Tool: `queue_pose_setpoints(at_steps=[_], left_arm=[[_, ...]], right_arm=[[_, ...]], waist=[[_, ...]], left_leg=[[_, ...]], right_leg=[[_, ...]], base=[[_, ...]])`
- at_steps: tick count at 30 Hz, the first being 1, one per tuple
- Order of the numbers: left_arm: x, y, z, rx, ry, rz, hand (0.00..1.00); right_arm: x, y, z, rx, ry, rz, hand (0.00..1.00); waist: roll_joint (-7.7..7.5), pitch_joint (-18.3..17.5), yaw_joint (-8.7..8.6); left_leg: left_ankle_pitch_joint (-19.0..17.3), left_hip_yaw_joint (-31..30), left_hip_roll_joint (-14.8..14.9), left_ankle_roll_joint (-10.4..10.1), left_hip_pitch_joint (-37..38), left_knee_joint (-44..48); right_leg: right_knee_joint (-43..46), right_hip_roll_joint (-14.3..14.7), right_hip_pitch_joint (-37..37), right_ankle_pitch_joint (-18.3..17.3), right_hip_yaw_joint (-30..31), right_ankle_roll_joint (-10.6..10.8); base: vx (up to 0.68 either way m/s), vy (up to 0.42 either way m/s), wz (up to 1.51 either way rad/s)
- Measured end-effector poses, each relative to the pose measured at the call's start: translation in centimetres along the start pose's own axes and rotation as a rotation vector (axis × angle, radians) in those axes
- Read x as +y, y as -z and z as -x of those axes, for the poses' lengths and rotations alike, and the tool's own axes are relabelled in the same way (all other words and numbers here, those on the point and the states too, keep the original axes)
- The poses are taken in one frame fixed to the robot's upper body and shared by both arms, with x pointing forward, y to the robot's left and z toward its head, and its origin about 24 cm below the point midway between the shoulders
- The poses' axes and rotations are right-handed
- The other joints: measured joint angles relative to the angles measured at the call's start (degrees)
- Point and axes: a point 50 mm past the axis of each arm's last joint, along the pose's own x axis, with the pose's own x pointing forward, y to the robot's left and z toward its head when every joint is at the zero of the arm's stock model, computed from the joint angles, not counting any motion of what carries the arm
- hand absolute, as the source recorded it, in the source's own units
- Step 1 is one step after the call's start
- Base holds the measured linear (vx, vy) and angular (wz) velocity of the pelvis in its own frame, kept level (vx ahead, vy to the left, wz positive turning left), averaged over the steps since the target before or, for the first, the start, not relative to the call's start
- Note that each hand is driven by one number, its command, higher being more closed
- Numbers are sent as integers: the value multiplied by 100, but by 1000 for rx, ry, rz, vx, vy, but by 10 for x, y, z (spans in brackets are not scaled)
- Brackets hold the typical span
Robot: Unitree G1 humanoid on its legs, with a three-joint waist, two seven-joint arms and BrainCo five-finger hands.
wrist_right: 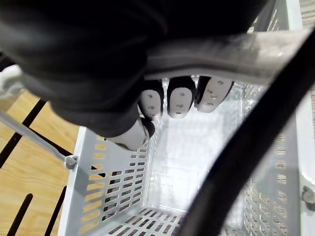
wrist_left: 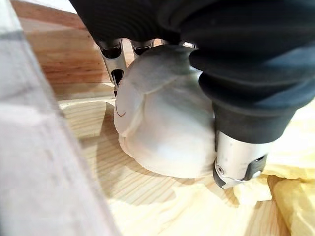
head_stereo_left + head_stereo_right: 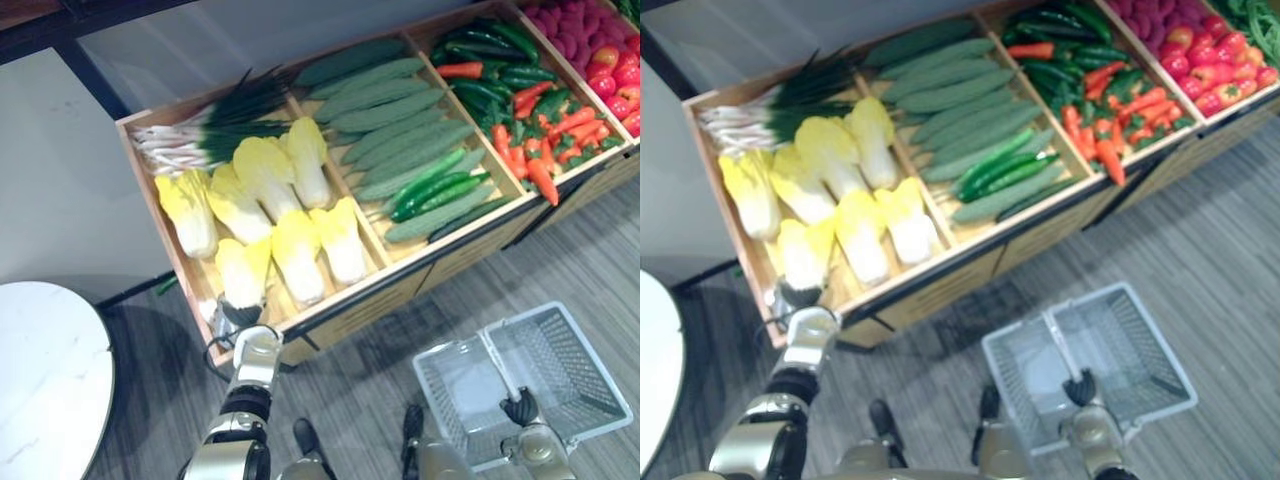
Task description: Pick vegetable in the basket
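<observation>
Gripping a napa cabbage (image 2: 167, 128) at the near-left corner of the wooden crate (image 3: 370, 300).
Left robot hand (image 2: 238, 164) curled round the white stem end, fingers on one side, thumb on the other. Right robot hand (image 1: 177, 101) wrapped round the handle (image 1: 221, 54) of the grey basket (image 3: 593, 354), out past the crate's front edge, nothing in it yet. Probably light; firm and smooth at the base, loose and crushable at the yellow leaves. Best held low on the base, squeezed gently, lifted clear of neighbouring cabbages (image 3: 300, 255).

A round white table (image 3: 45, 370), perhaps marble-topped, stands on grey plank floor (image 3: 600, 250).
</observation>
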Motion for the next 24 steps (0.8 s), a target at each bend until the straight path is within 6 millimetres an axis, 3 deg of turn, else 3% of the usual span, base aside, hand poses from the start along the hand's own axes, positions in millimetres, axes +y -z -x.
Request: queue_pose_setpoints(at_steps=[5,15,24], left_arm=[[-4,11,28,40,-39,122,100],[24,-7,38,-88,-244,274,100],[36,-17,44,-155,-263,337,100]], right_arm=[[5,9,6,32,7,-23,100],[13,21,14,75,38,-38,100],[24,29,22,109,11,-51,100]], waist=[[0,1,-11],[-8,-5,3],[-182,-182,20]], left_leg=[[3,-152,-58,1,159,11],[-5,-335,-32,8,283,-10],[-8,-420,-54,21,270,-10]], right_leg=[[-193,-37,338,1,-118,0],[-177,-24,559,-4,-292,1],[-188,-56,570,-1,-321,89]], base=[[104,10,11],[-11,7,10],[-14,12,2]])
